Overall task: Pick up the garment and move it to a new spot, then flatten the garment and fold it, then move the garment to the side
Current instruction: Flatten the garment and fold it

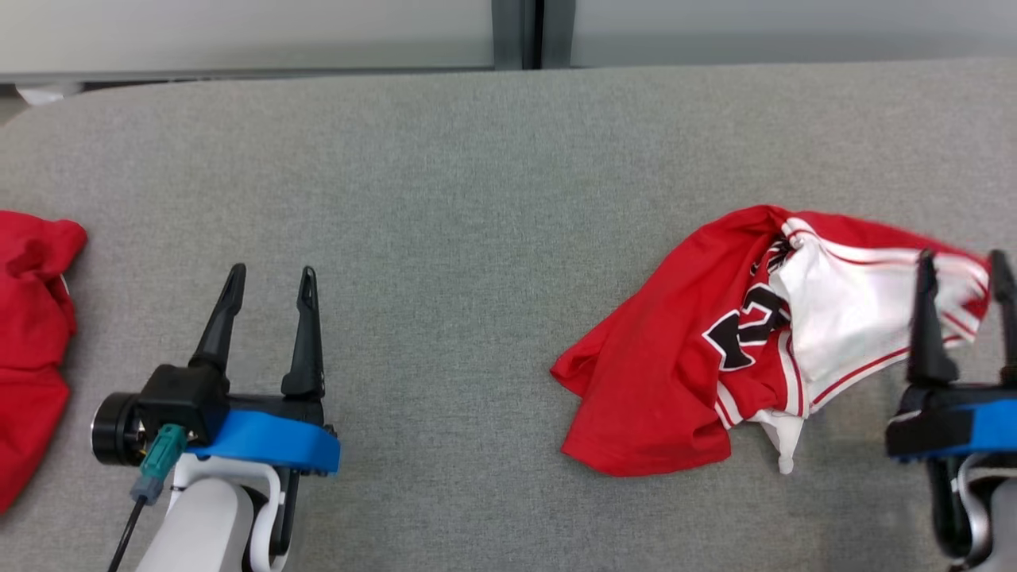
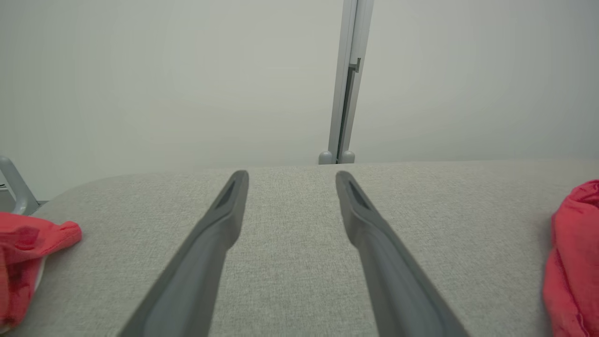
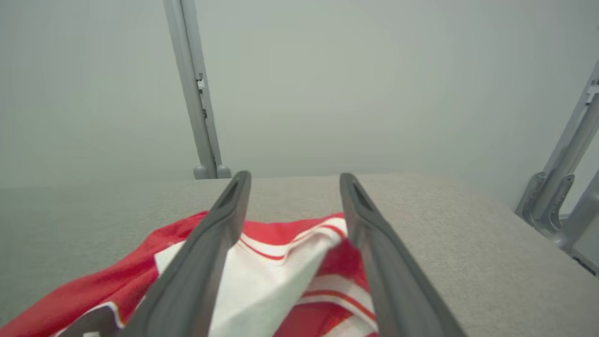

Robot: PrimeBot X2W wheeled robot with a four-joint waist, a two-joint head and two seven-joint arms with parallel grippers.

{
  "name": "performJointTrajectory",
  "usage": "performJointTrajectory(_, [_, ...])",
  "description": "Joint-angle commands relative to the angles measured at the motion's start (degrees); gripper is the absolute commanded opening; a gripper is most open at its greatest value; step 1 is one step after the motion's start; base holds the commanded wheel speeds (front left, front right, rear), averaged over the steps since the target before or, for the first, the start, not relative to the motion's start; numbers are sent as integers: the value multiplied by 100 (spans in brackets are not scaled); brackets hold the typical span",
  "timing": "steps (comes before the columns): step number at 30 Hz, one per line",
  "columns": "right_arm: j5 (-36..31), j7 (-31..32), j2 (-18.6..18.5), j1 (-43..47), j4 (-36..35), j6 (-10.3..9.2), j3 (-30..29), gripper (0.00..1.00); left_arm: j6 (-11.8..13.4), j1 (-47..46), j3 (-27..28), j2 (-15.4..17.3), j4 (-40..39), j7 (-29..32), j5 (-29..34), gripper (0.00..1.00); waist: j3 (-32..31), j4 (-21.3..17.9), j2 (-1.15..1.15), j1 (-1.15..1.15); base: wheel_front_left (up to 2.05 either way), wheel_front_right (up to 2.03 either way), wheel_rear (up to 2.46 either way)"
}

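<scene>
We see the crumpled red jersey [image 1: 659, 373], with white striped trim and a black-and-white number, heaped on the grey cloth-covered bench [image 1: 477, 183] at about 4 o'clock in the head view. A white panel of it is turned out toward the heap's 2 o'clock side. The right jaws stand spread at the 3 o'clock edge of that view. Their two long dark fingers [image 1: 926, 326] point to 12 o'clock, one over the white panel and the other just past its edge, and they grip nothing. In the right wrist view the white and red striped cloth lies under and between the parted fingers [image 3: 206, 248], slightly blurred. We cannot tell whether it touches them.

The left jaws are spread too, at 8 o'clock in the head view, their fingers [image 1: 225, 318] over bare bench and well apart from the jersey. A second, plain red cloth [image 1: 28, 349] is bunched at the 9 o'clock edge, apart from the left jaws. In the left wrist view that cloth sits at 8 o'clock and the jersey [image 2: 571, 262] at 4 o'clock, with bare bench between them. A pale wall with a slim grey post [image 2: 348, 84] rises beyond the bench at 12 o'clock. A grey metal frame [image 3: 561, 187] stands at 3 o'clock in the right wrist view.
</scene>
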Motion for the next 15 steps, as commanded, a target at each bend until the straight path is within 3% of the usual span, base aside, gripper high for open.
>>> performJointTrajectory(1, [-79, 69, 33, 209, -190, 1, 127, 100, 30, 117, 10, 31, -2, -15, -16, 100, -100, -35, 0, 0, 0, 0, 0])
performJointTrajectory(8, [-111, 488, 208, 954, -1046, 1, 500, 100, 95, 415, -15, 72, -72, 60, -71, 100, -376, -18, 0, 0, 0, 0, 0])
performJointTrajectory(15, [-62, 729, 283, 1244, -1411, 1, 627, 100, 165, 619, -44, 120, -203, 169, -108, 100, -482, -15, 0, 0, 0, 0, 0])
